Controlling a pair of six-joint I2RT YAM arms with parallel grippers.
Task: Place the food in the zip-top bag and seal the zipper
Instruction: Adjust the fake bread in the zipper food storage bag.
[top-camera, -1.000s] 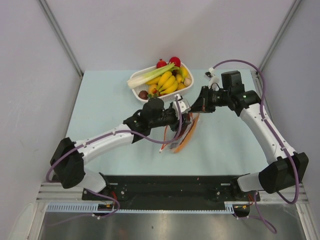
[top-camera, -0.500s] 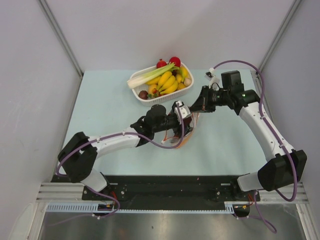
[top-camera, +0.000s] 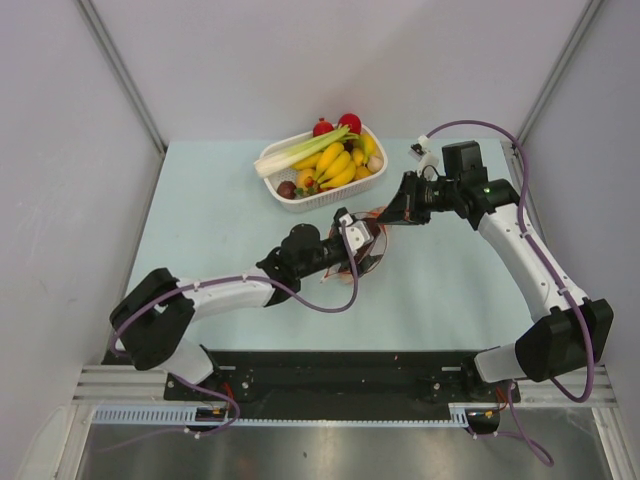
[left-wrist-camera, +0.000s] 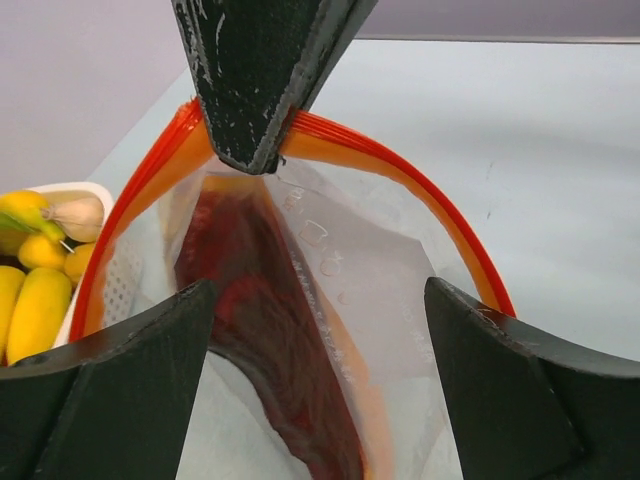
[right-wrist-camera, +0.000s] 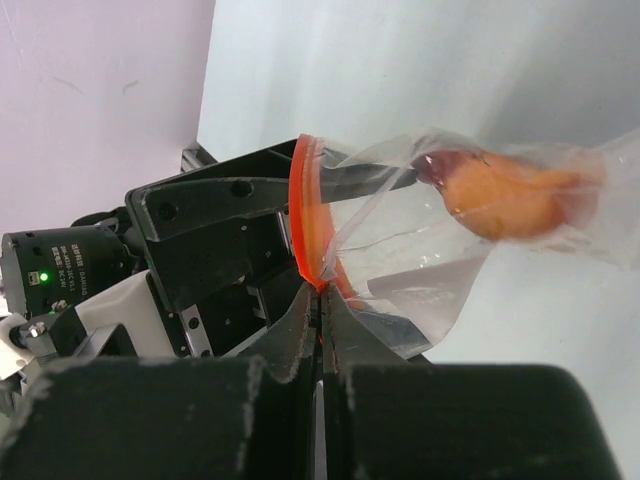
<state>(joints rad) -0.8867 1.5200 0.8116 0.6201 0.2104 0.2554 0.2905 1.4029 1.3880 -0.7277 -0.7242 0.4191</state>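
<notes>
The zip-top bag (left-wrist-camera: 370, 290) hangs over the middle of the table (top-camera: 200, 210), just in front of the white slatted basket (top-camera: 335, 196), held up between the two hands. Its zipper (left-wrist-camera: 400, 170) is pulled into a wide orange-red loop, so the mouth gapes. Inside lie a long dark purple-brown vegetable (left-wrist-camera: 260, 330) and an orange piece (right-wrist-camera: 510, 200), sunk toward the closed end of the bag. Faint embossed marks show on the clear film in the left wrist view, too blurred to read.

The right hand (right-wrist-camera: 318, 288) is clamped tight on the zipper, its two black fingers pressed together with the strip between them. The left hand (top-camera: 350, 248) is at the bag's mouth with its fingers (left-wrist-camera: 110, 400) spread wide apart, gripping nothing. One of them shows through the clear plastic in the right wrist view.

The left arm is raised and bent, running from its base at the near left corner diagonally to the table's middle. The right arm rises from the near right, elbows out toward the far right edge, then folds back leftward to the bag.

The basket holds the banana bunch (top-camera: 337, 165), a leek (top-camera: 300, 150) and red pieces (top-camera: 349, 122).
</notes>
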